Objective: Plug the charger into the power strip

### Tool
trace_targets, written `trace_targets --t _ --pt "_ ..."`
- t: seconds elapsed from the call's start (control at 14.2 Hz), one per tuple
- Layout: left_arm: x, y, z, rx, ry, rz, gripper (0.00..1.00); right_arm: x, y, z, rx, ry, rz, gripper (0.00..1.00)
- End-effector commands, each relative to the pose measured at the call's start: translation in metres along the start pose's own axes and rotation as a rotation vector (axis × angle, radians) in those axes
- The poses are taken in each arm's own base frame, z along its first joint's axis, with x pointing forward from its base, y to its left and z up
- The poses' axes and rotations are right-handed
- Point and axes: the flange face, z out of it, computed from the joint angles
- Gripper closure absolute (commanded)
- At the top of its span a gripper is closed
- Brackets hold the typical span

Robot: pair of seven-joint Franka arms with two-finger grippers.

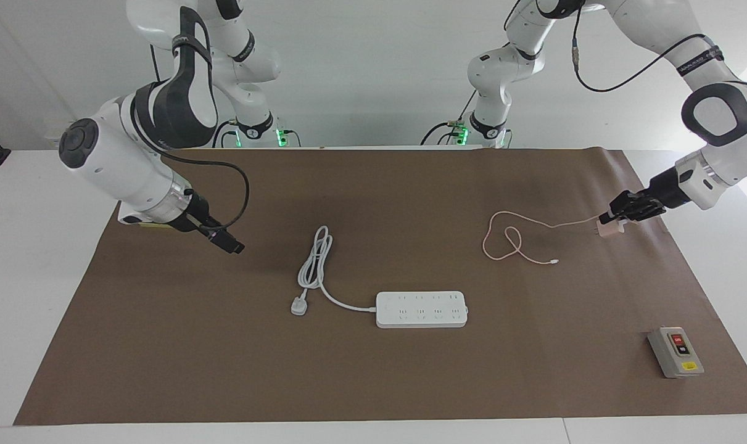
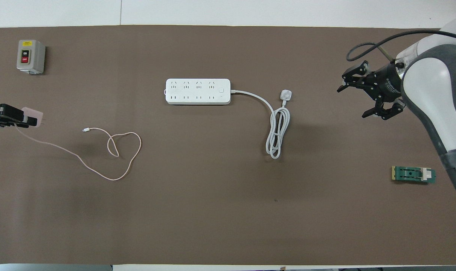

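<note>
A white-walled room holds a white table (image 1: 52, 296) covered by a brown paper mat (image 1: 373, 370), with both arm bases at its robot end. In the facing view, the left gripper (image 1: 614, 216) is raised above the left arm's end of the mat, closed on the pale-pink charger (image 1: 610, 229), whose prongs point toward the middle of the table; its thin pink cable (image 1: 509, 240) lies looped on the mat, ending in a small white connector. The power strip (image 1: 421, 309) lies flat mid-table, farther from the robots than the charger and well apart from it, its thick cord (image 1: 316, 259) coiled toward the right arm's end with a white plug (image 1: 298, 306) beside it. A grey switch box (image 1: 675, 352) sits far from the robots at the left arm's end. The right gripper (image 1: 228, 242) hangs over the mat near its own end, moving. In the overhead view, the left gripper (image 2: 13, 116) shows at the picture's edge pinching the charger (image 2: 34, 117), and the right gripper (image 2: 371, 96) is spread wide, holding nothing; a small green board (image 2: 413, 174) lies nearer the robots than it. The step in hand seems to be the grasp and pick-up of the charger. Next, I judge, the left arm must carry it over the power strip (image 2: 197, 91), turn the prongs downward and line them up with an outlet, minding the trailing cable.
</note>
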Motion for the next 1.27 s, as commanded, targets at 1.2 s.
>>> trace_targets --t 1.2 --pt "0.014 0.116 -0.039 0.226 0.19 -0.765 1.0 -0.075 0.095 -0.13 -0.241 0.116 -0.658 0.0"
